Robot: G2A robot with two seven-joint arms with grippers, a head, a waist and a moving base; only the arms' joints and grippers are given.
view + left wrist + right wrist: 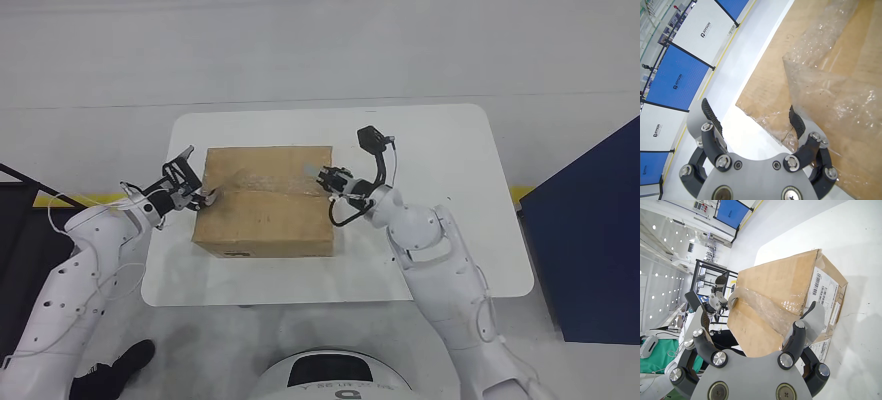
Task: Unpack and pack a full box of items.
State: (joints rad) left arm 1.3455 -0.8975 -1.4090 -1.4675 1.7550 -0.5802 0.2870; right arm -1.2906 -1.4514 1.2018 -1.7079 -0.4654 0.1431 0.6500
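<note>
I see the cardboard box flaps shut, on the table's left half — clear tape along its top seam. Left gripper, fingers spread, is at the box's left end; right gripper, likewise spread, straddles the right end's top edge.

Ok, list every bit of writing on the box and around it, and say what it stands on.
Shipping labels on the end of the box: barcodes and fine print, too small to read.
Box top: a faint pen mark, not legible.
Barrier panels: a brand logo, repeated.
</note>
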